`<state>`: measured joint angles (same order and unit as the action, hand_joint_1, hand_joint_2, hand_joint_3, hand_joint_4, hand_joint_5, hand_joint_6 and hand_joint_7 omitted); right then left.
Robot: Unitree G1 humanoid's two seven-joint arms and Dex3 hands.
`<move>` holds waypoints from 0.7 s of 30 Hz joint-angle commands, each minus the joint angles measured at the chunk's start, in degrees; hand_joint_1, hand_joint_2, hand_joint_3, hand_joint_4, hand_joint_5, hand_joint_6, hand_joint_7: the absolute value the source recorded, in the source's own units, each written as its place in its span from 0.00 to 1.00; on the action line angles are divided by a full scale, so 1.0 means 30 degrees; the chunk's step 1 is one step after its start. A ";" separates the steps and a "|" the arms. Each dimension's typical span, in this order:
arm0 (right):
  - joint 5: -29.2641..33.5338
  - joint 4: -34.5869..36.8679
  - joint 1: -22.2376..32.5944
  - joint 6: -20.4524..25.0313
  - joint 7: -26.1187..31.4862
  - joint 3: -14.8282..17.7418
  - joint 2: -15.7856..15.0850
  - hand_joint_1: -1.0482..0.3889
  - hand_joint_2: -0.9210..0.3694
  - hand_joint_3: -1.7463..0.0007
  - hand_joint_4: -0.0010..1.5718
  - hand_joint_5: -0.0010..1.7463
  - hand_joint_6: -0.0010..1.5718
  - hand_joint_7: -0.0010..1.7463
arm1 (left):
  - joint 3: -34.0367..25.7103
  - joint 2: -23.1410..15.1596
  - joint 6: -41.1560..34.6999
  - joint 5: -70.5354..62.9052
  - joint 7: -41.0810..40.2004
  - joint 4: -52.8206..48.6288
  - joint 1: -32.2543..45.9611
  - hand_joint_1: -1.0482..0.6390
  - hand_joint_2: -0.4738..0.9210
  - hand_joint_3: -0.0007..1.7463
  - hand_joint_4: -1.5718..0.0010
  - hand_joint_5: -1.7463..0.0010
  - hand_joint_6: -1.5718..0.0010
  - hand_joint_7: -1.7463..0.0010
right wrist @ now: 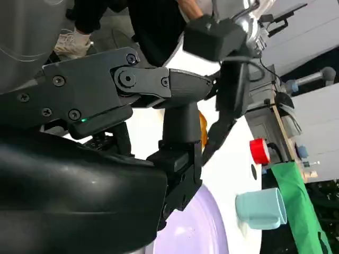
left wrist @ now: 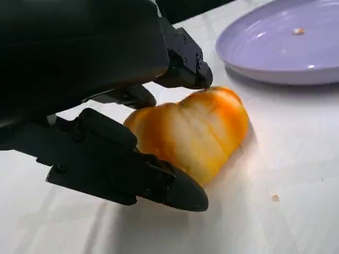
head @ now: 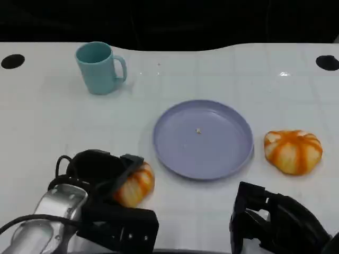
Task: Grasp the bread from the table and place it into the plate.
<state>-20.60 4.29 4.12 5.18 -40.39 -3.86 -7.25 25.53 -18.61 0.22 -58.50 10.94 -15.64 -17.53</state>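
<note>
An orange-and-white bread point(head: 136, 185) point(left wrist: 193, 132) lies on the white table just left of the lavender plate point(head: 233, 153) point(left wrist: 265, 53). My left hand point(head: 100, 172) point(left wrist: 106, 106) is around it, with fingers point(left wrist: 159, 185) still spread wide, and it still rests on the table. A second bread point(head: 293, 152) sits to the right of the plate. Low at the table's front right, my right hand point(head: 275, 222) point(right wrist: 175, 137) holds nothing, its fingers nearly closed. The plate point(right wrist: 196, 233) carries only a crumb.
A teal mug point(head: 99, 67) point(right wrist: 262, 209) stands at the back left of the table. Two dark holes point(head: 12, 61) mark the table's far corners. In the right wrist view a person's leg and shoe point(right wrist: 71, 42) appear beyond the table.
</note>
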 commanded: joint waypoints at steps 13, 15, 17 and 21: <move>-0.0031 -0.0063 0.0126 -0.0284 -0.0145 0.0186 -0.0300 0.38 0.00 0.77 0.38 1.00 0.28 0.96 | 0.1755 -0.0172 0.0227 0.0324 -0.5343 -0.4361 -0.1127 0.40 1.00 0.23 0.50 0.20 0.29 0.92; -0.0047 -0.0204 0.0167 -0.0098 -0.0065 0.0178 -0.0325 0.38 0.00 0.77 0.38 1.00 0.28 0.96 | 0.1724 -0.0218 0.0338 0.0453 -0.5712 -0.4311 -0.1069 0.41 1.00 0.24 0.51 0.17 0.28 0.91; -0.0012 -0.0282 0.0207 -0.0057 0.0009 0.0171 -0.0324 0.38 0.00 0.77 0.38 1.00 0.28 0.96 | 0.1647 -0.0317 0.0649 0.0597 -0.6468 -0.4163 -0.0977 0.41 1.00 0.25 0.52 0.13 0.28 0.91; 0.0163 -0.0384 0.0297 -0.0209 0.0106 0.0113 -0.0352 0.37 0.00 0.78 0.38 1.00 0.28 0.96 | 0.1492 -0.0601 0.1604 0.0784 -0.8593 -0.4095 -0.0901 0.41 1.00 0.26 0.54 0.03 0.27 0.87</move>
<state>-20.50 3.89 4.52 4.98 -40.45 -3.89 -7.28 30.27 -18.57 3.57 -56.75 -11.31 -27.30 -21.21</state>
